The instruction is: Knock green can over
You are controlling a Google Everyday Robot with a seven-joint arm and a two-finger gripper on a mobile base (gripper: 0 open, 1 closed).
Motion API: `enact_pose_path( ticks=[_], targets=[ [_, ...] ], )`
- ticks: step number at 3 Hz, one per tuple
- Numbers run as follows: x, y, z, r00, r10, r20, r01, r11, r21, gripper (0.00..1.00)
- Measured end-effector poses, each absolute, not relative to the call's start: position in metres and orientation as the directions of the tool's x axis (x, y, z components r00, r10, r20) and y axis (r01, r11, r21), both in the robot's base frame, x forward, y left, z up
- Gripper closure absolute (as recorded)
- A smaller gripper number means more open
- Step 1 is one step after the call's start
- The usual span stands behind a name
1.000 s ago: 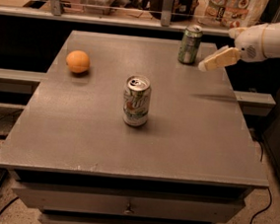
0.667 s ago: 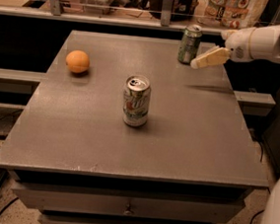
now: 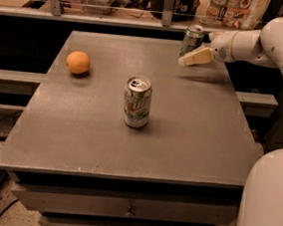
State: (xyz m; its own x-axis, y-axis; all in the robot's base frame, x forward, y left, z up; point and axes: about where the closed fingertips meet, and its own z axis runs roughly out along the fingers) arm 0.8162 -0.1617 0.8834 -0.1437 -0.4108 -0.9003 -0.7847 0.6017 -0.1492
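The green can [image 3: 192, 40] stands at the far edge of the table [image 3: 194, 140], towards its right corner. The gripper [image 3: 194, 56] hangs low, just in front of the can. Its jaws stand wide open. Open tabletop lies left of the can and in front of it. A white can [image 3: 137, 102] stands well in front of it to the left, its green-and-red logo unreadable. An orange [image 3: 78, 62] lies far to the left.

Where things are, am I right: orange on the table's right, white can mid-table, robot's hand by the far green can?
No: camera view shows the orange on the left. White can mid-table, hand by the far green can.
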Motion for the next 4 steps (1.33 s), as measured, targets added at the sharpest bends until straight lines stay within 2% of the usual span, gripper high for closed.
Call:
enact_pose_path(
  ticks=[1,2,3,4],
  targets=[
    [0.82,-0.133,0.892,-0.109,-0.39,-0.914,-0.821,0.554,-0.139,0.26],
    [0.813,-0.116,0.906,-0.054,-0.418,-0.907,-0.846,0.502,-0.18,0.49],
    [0.798,-0.1,0.914,0.012,-0.506,-0.862,-0.871,0.418,-0.257,0.72],
    [0.777,-0.091,0.926,0.124,-0.648,-0.752,-0.866,0.299,-0.4,0.95]
  ],
)
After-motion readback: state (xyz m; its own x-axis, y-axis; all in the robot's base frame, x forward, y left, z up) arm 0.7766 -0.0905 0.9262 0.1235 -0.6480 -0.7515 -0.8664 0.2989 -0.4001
